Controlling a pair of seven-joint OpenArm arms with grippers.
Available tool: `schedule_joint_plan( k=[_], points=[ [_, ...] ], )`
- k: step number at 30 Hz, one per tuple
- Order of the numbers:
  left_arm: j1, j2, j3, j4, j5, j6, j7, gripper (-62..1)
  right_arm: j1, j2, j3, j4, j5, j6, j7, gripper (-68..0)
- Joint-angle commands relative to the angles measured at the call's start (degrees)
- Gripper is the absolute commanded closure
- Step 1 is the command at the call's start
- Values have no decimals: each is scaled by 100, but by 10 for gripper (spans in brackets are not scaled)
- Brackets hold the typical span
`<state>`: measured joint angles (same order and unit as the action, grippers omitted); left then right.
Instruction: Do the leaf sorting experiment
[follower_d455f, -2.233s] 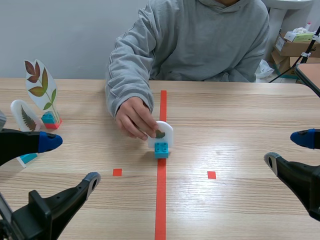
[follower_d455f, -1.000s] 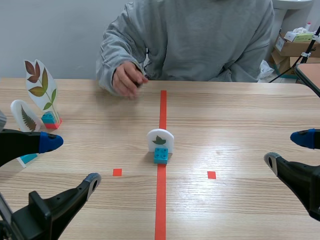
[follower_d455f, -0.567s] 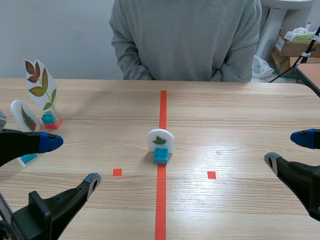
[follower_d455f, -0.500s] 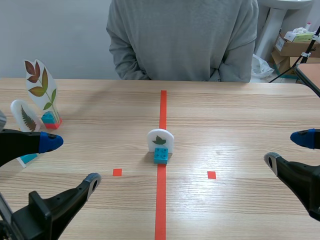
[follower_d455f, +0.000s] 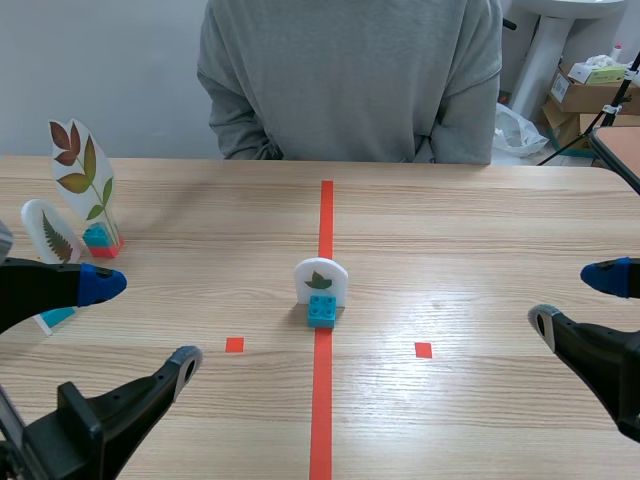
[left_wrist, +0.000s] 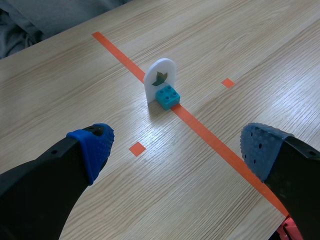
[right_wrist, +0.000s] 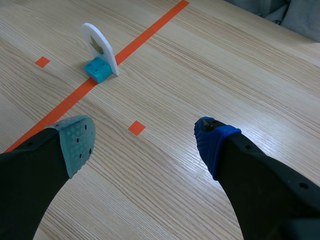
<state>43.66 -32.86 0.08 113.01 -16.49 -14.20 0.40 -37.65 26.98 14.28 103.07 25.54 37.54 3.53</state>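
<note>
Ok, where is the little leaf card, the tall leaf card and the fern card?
little leaf card (follower_d455f: 319, 280): scene view, on its green leaf picture.
tall leaf card (follower_d455f: 83, 172): scene view, among its brown and green leaves.
fern card (follower_d455f: 52, 237): scene view, on the fern picture.

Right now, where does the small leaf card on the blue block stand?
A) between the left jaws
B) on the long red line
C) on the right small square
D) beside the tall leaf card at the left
B: the card stands upright in its block, and the block sits on the red line at the table's middle.
</note>
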Motion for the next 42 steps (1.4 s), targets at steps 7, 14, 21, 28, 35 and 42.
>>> schedule_joint_plan(
  k=[7, 14, 21, 28, 35, 42],
  points=[
    [13, -35, -11, 96, -39, -22, -92, -542, 68, 2, 39, 46, 101, 4, 20, -411],
    [13, -35, -11, 96, -39, -22, -92, -542, 142, 2, 39, 46, 0, 2, -72, -411],
    [13, -33, -11, 94, -39, -22, -81, -542, 688, 50, 37, 15, -79, 2, -721, -411],
    [15, 0, -11, 94, -39, -17, -79, -542, 1519, 273, -221, -420, -92, 4, -1172, -411],
    [15, 109, -11, 94, -37, -17, -76, -542, 2712, 623, -1147, -1309, -94, 52, -1429, -416],
    [33, 245, -11, 94, -37, -17, -72, -542, 3847, 629, -2256, -2205, -98, 155, -1482, -455]
  ],
)
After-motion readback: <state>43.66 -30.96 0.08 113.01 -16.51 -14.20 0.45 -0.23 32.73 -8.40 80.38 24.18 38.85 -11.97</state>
